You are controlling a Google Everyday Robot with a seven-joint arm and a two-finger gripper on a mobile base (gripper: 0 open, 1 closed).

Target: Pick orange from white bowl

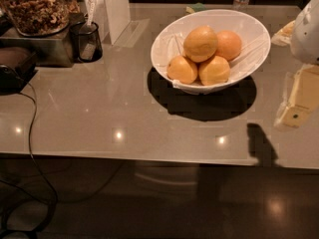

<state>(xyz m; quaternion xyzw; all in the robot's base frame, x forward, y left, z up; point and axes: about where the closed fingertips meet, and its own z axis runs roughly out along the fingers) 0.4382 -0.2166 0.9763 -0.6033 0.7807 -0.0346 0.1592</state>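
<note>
The orange [200, 44] lies atop three smaller fruits [182, 68] in the one white bowl [160, 46] on the table [99, 108] — its long axis leans slightly toward upper right. One gripper [299, 101] hangs at the right edge, apart from the bowl — spread wide open.

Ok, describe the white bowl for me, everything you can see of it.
The white bowl is wide and shallow, with flaring sides and a thin rim, smooth like glazed ceramic. It stands upright on the glossy table, just right of center, casting a dark shadow in front. It holds the big orange, resting on three smaller fruits. The end effector hangs to its right, apart from it.
</note>
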